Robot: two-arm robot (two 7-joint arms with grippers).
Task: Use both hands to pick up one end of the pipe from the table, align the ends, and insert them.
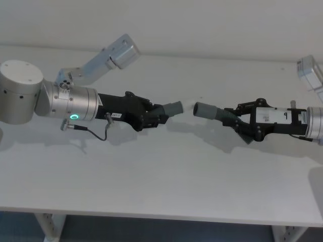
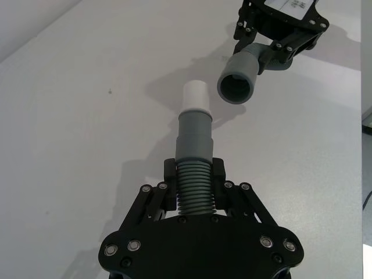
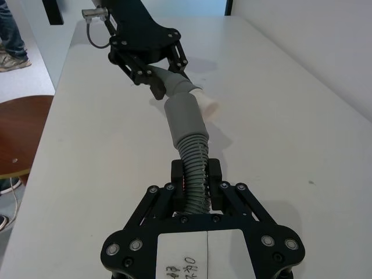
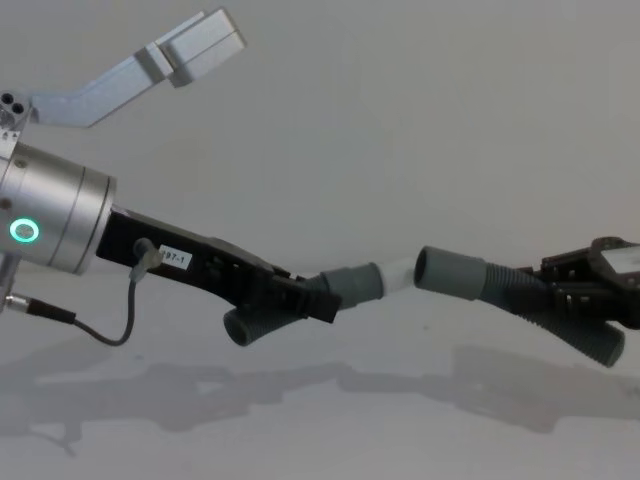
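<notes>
Both pipe pieces hang above the table, end to end with a small gap. My left gripper is shut on the ribbed part of one grey piece, whose white tip points at the other piece. My right gripper is shut on the ribbed part of the second piece, whose open collared mouth faces the tip. In the chest view the white tip sits just short of the collar. In the right wrist view the collar lies a little beside the tip.
The table's front edge runs along the near side. A silver link of the left arm rises behind the left wrist. Off the table's front edge, a brown round seat stands on the floor.
</notes>
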